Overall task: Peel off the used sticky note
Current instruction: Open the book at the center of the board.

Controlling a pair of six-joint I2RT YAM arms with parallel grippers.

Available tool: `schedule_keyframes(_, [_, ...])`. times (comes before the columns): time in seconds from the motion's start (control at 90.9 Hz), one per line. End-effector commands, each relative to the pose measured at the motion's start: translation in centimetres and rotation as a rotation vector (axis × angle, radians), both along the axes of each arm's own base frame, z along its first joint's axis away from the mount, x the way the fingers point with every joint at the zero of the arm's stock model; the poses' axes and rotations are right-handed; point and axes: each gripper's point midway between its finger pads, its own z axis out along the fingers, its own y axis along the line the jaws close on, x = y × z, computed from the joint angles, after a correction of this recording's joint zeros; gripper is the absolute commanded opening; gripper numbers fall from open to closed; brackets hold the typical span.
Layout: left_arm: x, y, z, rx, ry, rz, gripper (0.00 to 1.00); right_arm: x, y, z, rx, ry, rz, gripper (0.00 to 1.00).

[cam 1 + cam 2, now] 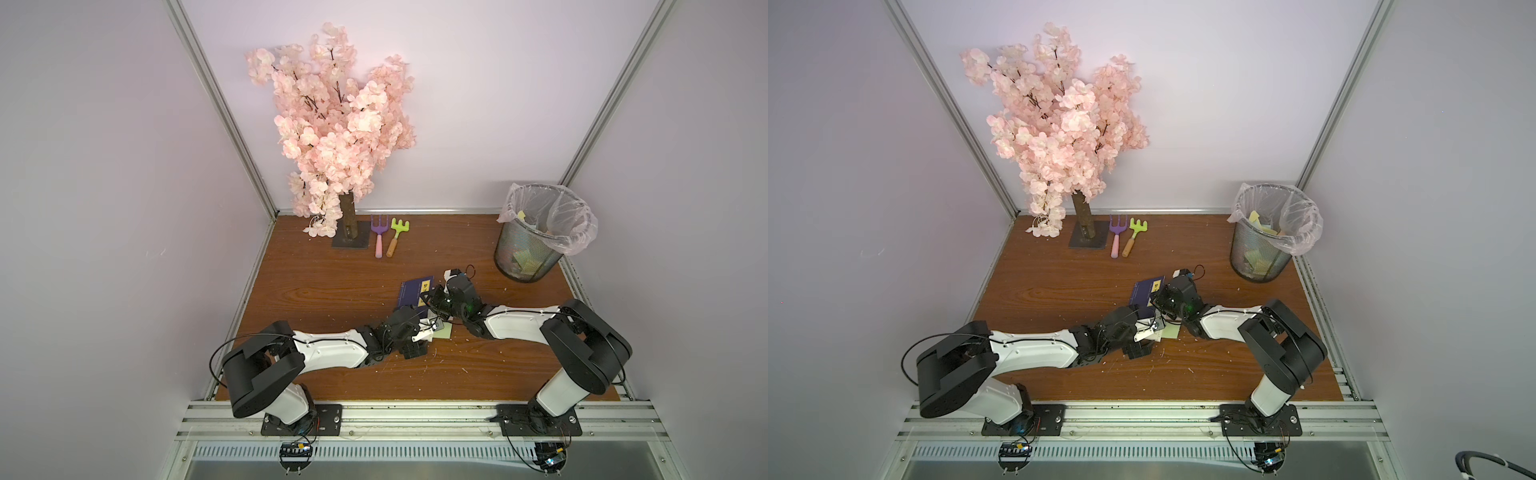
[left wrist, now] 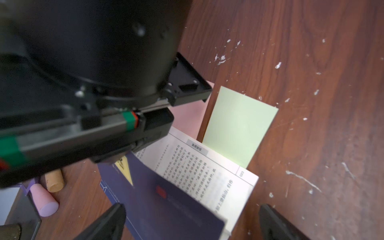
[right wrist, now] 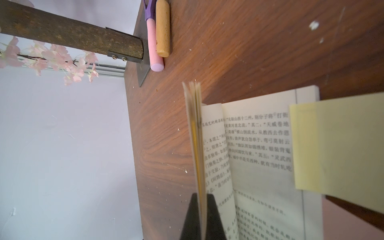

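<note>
A dark blue book [image 1: 414, 291] [image 1: 1145, 291] lies open on the wooden table. My right gripper [image 3: 202, 216] is shut on its raised cover and a few pages, holding them upright; both top views show it [image 1: 430, 298] [image 1: 1159, 300] over the book. A pale green sticky note [image 2: 239, 124] [image 3: 342, 151] is stuck along the edge of the open page [image 3: 259, 145] and juts out over the table [image 1: 444, 331] [image 1: 1171, 332]. My left gripper [image 2: 191, 224] [image 1: 428, 332] is open, its fingers [image 2: 108, 224] on either side of the book's corner, short of the note.
A pink sheet [image 2: 193, 112] lies under the book beside the note. A mesh bin [image 1: 536, 249] with a plastic liner, holding discarded notes, stands at the back right. A pink blossom tree [image 1: 332, 124] and two toy rakes [image 1: 386, 237] stand at the back.
</note>
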Motion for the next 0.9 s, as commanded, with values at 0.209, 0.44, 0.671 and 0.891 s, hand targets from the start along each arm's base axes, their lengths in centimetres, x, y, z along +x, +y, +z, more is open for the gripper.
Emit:
schedule_keyframes(0.209, [1.5, -0.2, 1.9, -0.038, -0.107, 0.069, 0.88, 0.1, 0.1, 0.5, 0.051, -0.009, -0.007, 0.0])
schedule_keyframes(0.44, [0.7, 0.1, 1.5, -0.03, -0.08, 0.041, 0.67, 0.1, 0.1, 0.3, 0.051, -0.006, -0.009, 0.0])
schedule_keyframes(0.671, [0.5, 0.4, 1.8, -0.036, -0.076, 0.043, 0.42, 0.1, -0.1, 0.1, 0.029, -0.006, -0.011, 0.06])
schedule_keyframes(0.891, [0.5, 0.3, 2.5, -0.05, -0.066, 0.051, 0.2, 0.3, -1.0, 0.8, -0.045, -0.032, -0.02, 0.26])
